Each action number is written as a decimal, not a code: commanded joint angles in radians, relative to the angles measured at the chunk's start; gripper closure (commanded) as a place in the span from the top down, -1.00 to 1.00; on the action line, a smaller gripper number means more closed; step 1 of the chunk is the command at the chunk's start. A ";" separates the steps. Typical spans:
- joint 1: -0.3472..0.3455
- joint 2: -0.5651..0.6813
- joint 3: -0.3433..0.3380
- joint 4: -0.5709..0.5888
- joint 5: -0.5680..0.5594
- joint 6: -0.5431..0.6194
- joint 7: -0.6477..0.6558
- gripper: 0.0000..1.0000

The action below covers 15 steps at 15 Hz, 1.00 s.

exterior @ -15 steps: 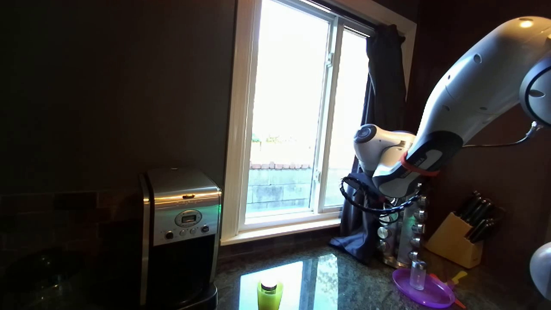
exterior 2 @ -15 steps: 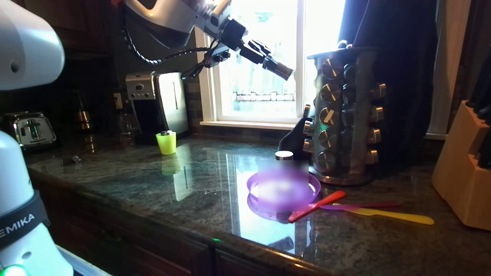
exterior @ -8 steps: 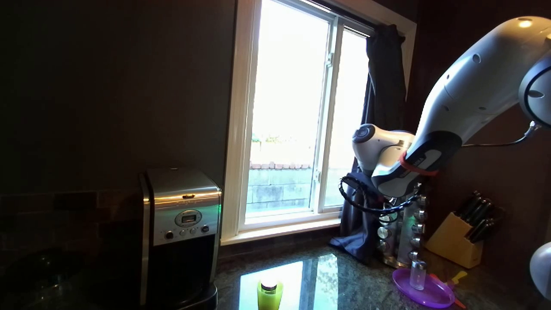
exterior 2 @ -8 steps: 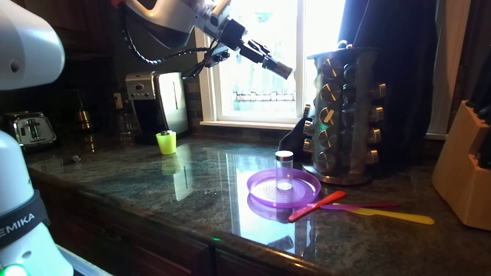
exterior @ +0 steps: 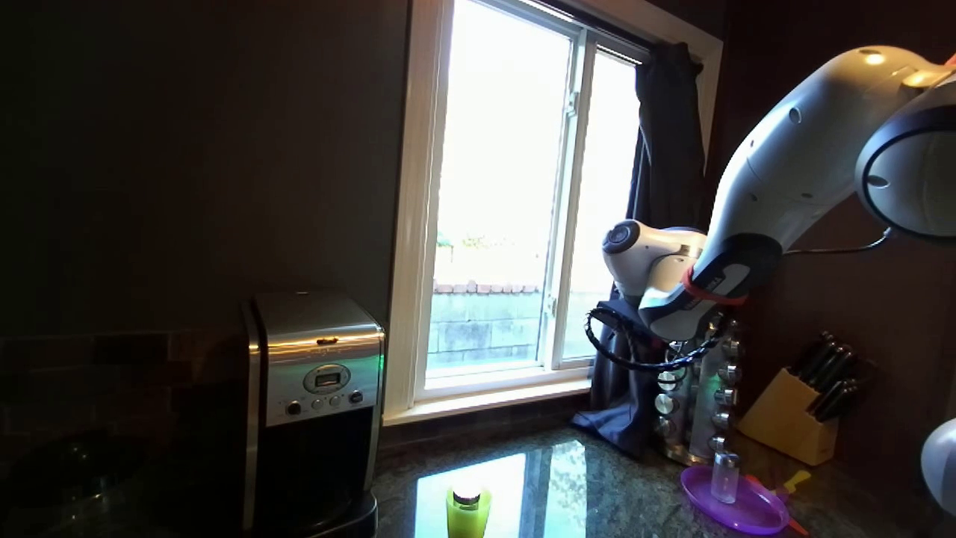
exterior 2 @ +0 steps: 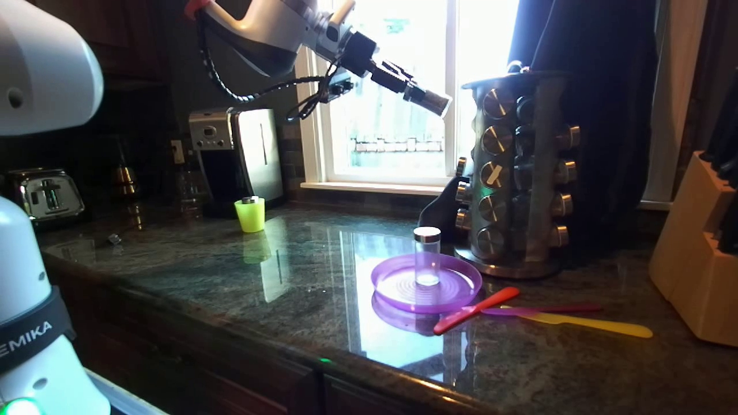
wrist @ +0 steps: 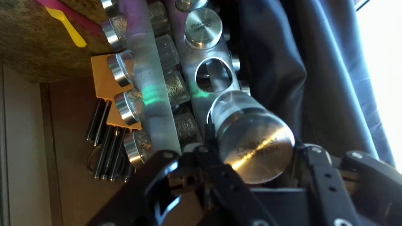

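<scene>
A tilted spice jar (exterior 2: 435, 104) hangs clamped in the tool (wrist: 253, 140), a spice rack (exterior 2: 539, 178) at four o'clock in an exterior view; drift that way could knock the two together

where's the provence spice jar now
The Provence jar is held by the gripper, right of centre in the wrist view, below an open hole in the spice rack.

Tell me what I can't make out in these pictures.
Wrist view: much of the held jar, behind its lid.
In both exterior views: anything low inside the yellow-green cup, which hides it.
In an exterior view: blades below the black handles, inside the knife block.
In an exterior view: a pale item, too small to identify.
</scene>
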 commanded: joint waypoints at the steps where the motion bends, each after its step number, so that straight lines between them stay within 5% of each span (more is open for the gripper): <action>1: -0.107 -0.035 0.076 0.039 -0.011 0.012 0.030 -0.52; 9: -0.265 -0.132 0.193 0.088 0.044 0.047 0.004 -0.52; 15: -0.312 -0.223 0.216 0.100 0.113 0.067 -0.028 -0.52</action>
